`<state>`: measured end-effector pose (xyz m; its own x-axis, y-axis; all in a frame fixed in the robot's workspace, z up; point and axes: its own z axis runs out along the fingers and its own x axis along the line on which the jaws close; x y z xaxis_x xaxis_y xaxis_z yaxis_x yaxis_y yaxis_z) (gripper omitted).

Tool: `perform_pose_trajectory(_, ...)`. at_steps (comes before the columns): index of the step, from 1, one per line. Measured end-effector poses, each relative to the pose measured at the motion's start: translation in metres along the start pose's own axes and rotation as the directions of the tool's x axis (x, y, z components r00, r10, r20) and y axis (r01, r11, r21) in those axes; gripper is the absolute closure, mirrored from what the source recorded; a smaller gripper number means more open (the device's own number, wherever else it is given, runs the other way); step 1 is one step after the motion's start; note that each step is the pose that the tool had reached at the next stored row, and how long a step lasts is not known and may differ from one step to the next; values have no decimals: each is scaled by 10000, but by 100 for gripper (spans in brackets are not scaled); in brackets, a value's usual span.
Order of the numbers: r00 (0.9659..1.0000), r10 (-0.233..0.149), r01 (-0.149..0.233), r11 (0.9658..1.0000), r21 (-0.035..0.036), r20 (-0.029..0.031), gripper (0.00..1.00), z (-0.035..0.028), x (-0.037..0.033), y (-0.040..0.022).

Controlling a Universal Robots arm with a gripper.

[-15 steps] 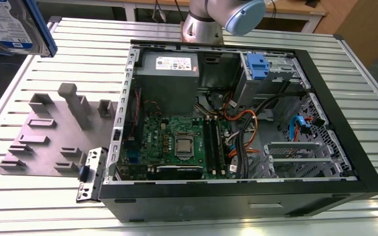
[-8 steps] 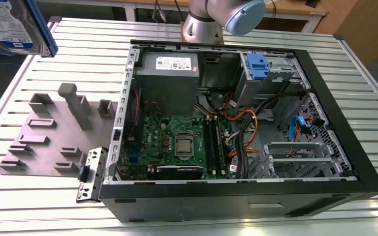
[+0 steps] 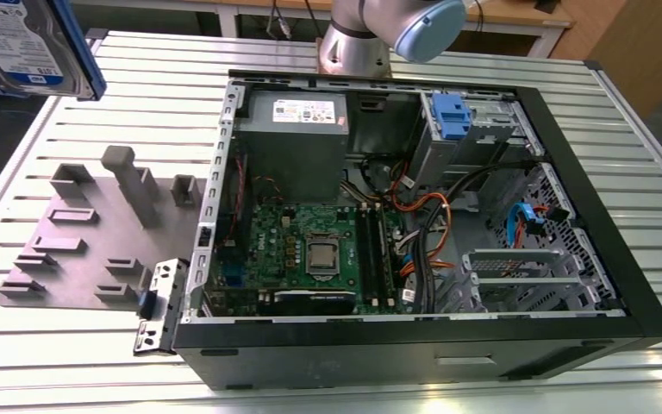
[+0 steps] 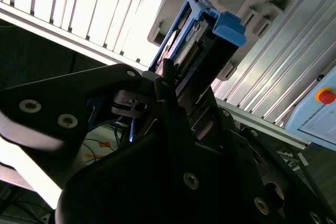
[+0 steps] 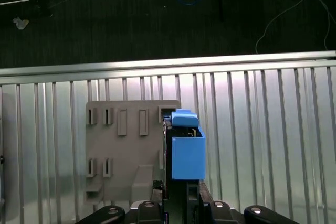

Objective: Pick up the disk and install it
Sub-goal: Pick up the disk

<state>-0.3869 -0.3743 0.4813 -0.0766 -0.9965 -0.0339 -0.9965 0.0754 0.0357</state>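
Observation:
The disk (image 3: 27,43), a silver-grey hard drive with a white-and-blue label and a blue carrier frame, hangs in the air at the exterior view's upper left, well above the slatted table. In both wrist views my gripper (image 4: 167,80) (image 5: 176,195) is shut on it. The disk (image 5: 186,150) shows edge-on there, its blue carrier end (image 4: 228,27) pointing away from the wrist. It hovers over the grey fixture plate (image 5: 126,145), apart from it. The open computer case (image 3: 561,224) lies to the exterior view's right of the disk.
The grey fixture plate (image 3: 78,246) carries several upright holders. Inside the case are a power-supply box (image 3: 296,112), a motherboard (image 3: 308,250), loose cables (image 3: 434,224), a blue latch (image 3: 452,116) on a metal cage and a second cage (image 3: 521,276). The arm's base (image 3: 354,43) stands behind the case.

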Motion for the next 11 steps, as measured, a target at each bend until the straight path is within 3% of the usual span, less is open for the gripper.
perform_pose_trajectory(11, 10000, 0, 0, 10000, -1, -1, 65, -2, -1, -21)
